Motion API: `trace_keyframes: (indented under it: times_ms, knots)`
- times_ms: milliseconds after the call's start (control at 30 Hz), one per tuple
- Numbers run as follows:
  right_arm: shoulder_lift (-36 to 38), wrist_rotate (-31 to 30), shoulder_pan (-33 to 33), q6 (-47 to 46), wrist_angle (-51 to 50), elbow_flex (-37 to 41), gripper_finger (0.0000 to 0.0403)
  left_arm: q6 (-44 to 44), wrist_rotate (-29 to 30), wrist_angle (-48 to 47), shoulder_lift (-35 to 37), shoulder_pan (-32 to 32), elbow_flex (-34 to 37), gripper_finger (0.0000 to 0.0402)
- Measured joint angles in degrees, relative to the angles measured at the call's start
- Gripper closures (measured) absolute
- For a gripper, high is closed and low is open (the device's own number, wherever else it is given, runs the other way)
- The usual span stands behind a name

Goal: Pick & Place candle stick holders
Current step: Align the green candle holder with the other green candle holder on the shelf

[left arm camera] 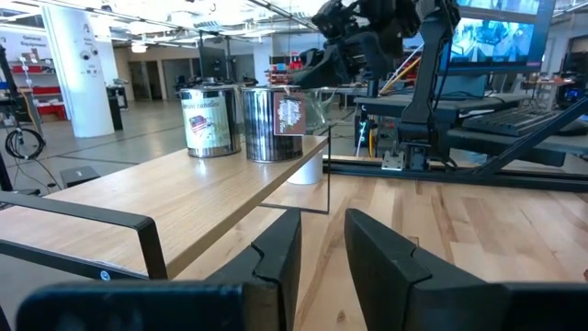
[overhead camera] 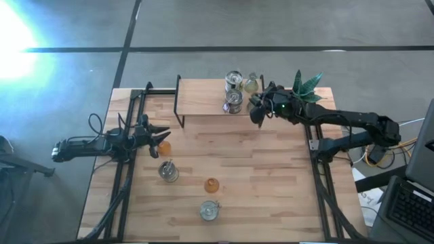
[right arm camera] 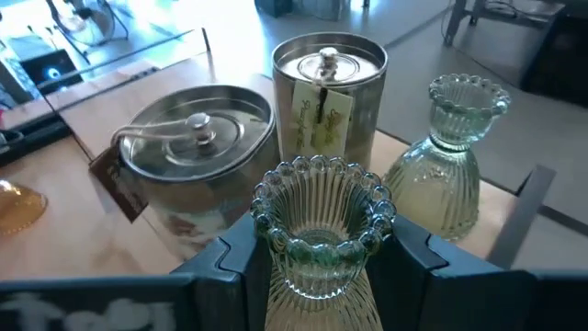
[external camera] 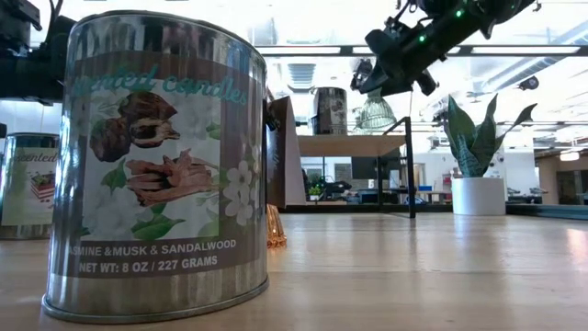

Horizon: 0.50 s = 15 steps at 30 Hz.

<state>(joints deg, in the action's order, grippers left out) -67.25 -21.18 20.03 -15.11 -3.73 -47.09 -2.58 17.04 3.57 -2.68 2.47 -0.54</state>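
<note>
In the high view, the right gripper [overhead camera: 258, 114] is seen at the right end of the raised wooden shelf [overhead camera: 200, 98], at about one o'clock from the table centre. The left gripper [overhead camera: 160, 135] is at nine o'clock, beside an orange holder [overhead camera: 163, 147].

In the low view, a pale green ribbed glass holder [external camera: 375, 112] is held above the shelf.

In the left wrist view, the left fingers [left arm camera: 276, 262] are parted and hold nothing.

In the right wrist view, the ribbed glass holder [right arm camera: 322, 225] is clamped between the right fingers [right arm camera: 230, 257], near two candle tins [right arm camera: 197, 161] and a second green holder [right arm camera: 443, 165].

Ribbed clear-glass holder [right arm camera: 322, 225] (glossy), shiny metal tins [right arm camera: 197, 152].
</note>
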Motion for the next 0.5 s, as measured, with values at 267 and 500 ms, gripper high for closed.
trace_keyframes:
  times_ms: [267,500]
  knots:
    - [-1.8,1.8,3.1,1.0,6.1,2.7,0.0275,0.0,0.0,0.0,0.0,0.0,0.0,0.031]
    - [-3.7,4.8,5.9,2.4,8.0,2.8,0.0275,0.0,0.0,0.0,0.0,0.0,0.0,0.031]
